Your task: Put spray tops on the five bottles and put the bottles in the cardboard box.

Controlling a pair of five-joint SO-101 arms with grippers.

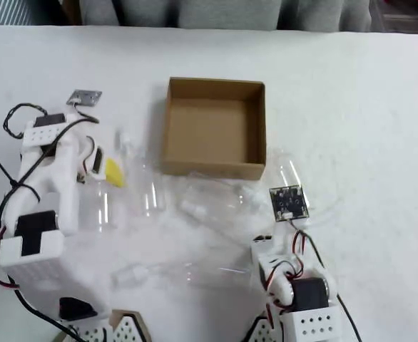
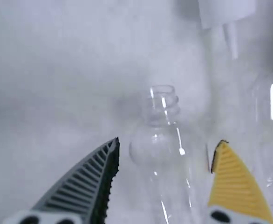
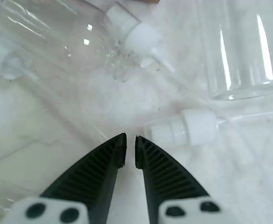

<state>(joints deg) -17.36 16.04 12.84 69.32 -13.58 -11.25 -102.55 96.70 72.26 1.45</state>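
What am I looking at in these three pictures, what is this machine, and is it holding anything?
These are two small robot arms at a white table. One picture looks down from above. The other two come from a camera on each arm's wrist, so you see that arm's own fingers. On the table are an open cardboard box, clear bottles and loose white spray tops. The left gripper is open, its black and yellow fingers on either side of an open-necked bottle. The right gripper is shut on nothing, near one of those tops.
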